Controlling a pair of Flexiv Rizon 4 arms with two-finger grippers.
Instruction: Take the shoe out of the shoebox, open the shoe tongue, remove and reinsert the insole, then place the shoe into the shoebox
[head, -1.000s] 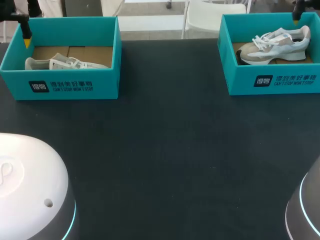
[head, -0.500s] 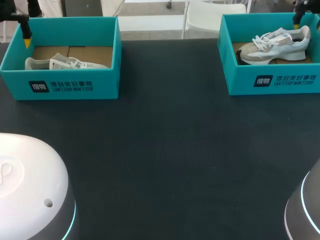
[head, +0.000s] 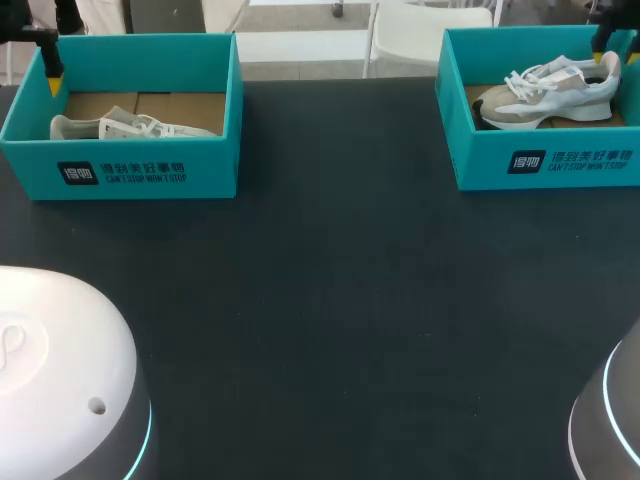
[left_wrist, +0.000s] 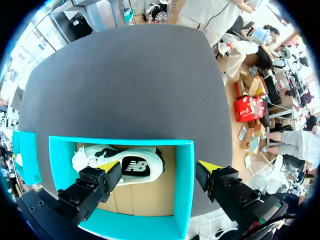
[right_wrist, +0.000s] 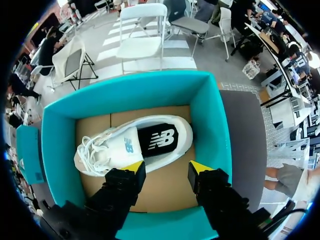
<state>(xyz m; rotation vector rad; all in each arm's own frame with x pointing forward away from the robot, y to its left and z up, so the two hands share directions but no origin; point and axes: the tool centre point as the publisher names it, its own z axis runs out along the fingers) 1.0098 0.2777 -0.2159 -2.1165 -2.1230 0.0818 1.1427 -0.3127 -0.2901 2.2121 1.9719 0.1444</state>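
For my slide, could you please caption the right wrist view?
Open right gripper hovers above a white sneaker resting in its teal shoebox.

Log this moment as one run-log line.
stage: pre-grasp | left gripper: open, over end wall of left teal cardboard shoebox | right gripper: open, over right teal cardboard shoebox holding white-and-beige sneaker | white sneaker: in left shoebox

L end effector (left_wrist: 159, 167): fingers spread wide, tips down, far-left. R end effector (right_wrist: 167, 167): fingers apart, narrower gap, far-right.
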